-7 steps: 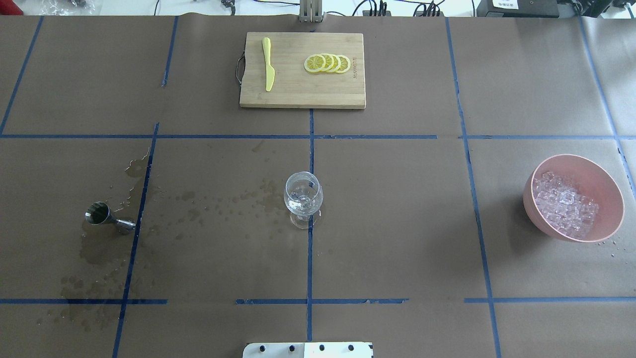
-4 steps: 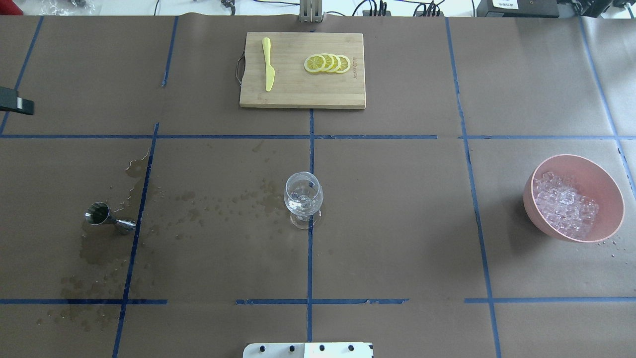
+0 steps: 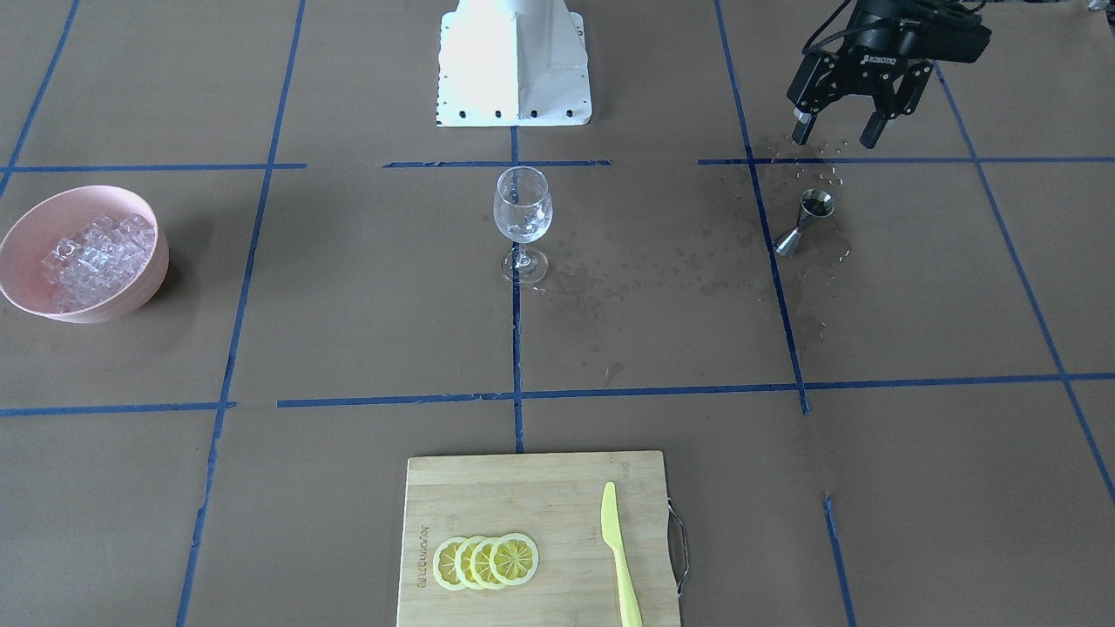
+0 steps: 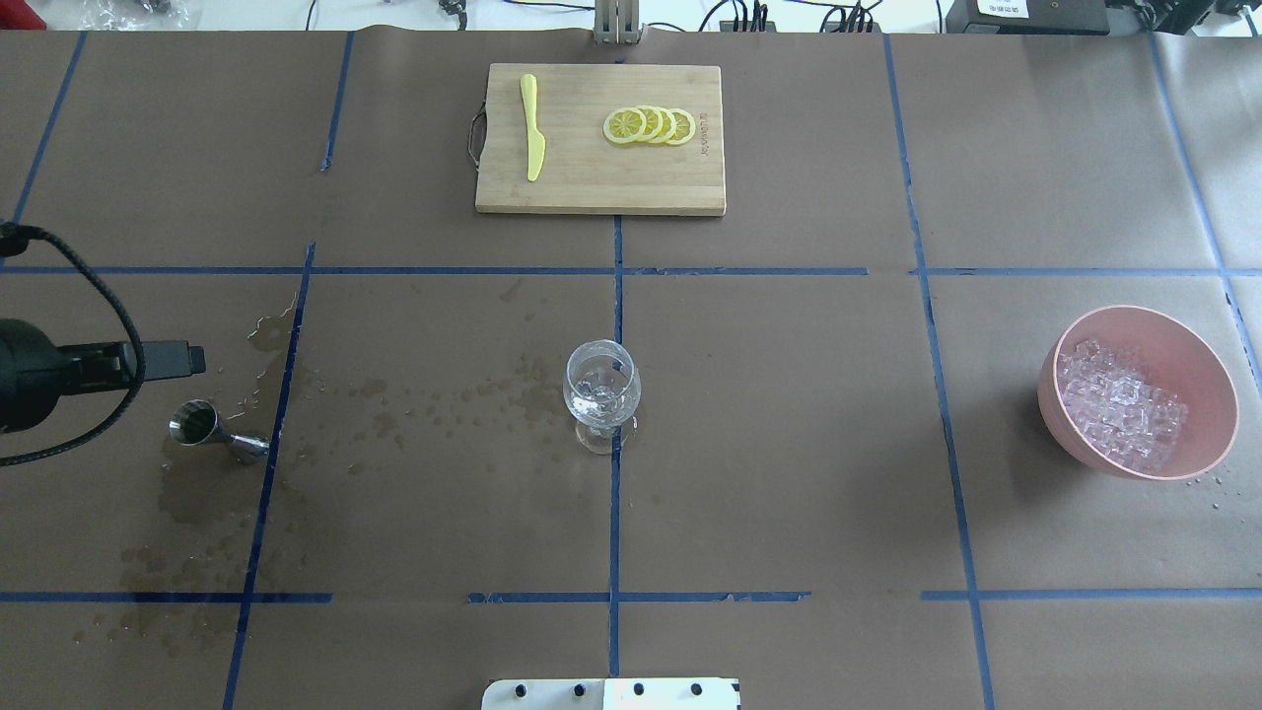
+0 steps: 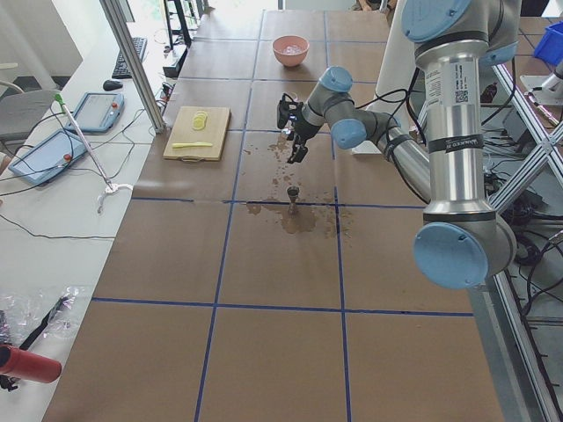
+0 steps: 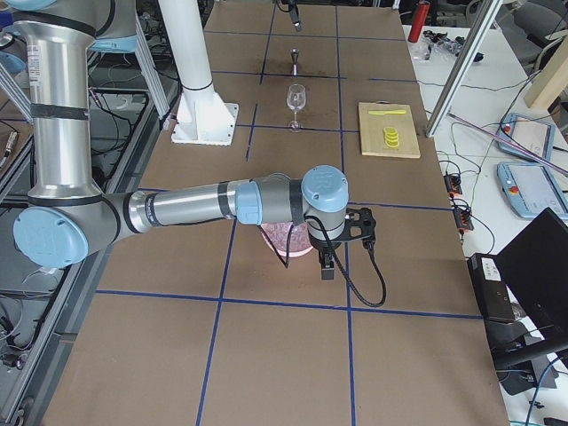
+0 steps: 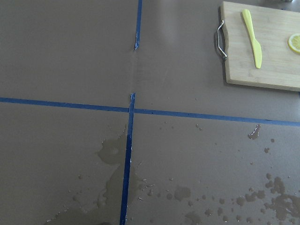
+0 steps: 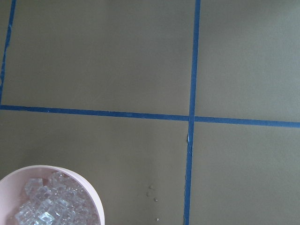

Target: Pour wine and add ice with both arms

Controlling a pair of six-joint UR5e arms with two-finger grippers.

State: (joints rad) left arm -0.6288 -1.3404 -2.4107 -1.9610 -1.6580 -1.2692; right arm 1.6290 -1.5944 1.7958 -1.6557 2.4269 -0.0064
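Observation:
A steel jigger (image 3: 806, 222) stands on a wet patch at the table's left; it also shows in the overhead view (image 4: 212, 429). My left gripper (image 3: 834, 138) is open and empty, hanging well above the table just robot-side of the jigger; the overhead view shows it edge-on (image 4: 192, 358). A clear wine glass (image 4: 601, 387) stands upright at the centre. A pink bowl (image 4: 1213, 394) at the right holds a heap of ice (image 4: 1119, 409). My right gripper (image 6: 327, 262) shows only in the right side view, beside the bowl; I cannot tell whether it is open.
A wooden cutting board (image 4: 592, 187) at the far side carries a yellow knife (image 4: 532, 128) and several lemon slices (image 4: 651, 125). Wet stains and drops (image 4: 434, 414) spread between jigger and glass. The white pedestal (image 3: 514, 61) stands at the near edge.
My left arm has come into the overhead view from the left edge and moved toward the jigger. Glass, bowl and board have not moved.

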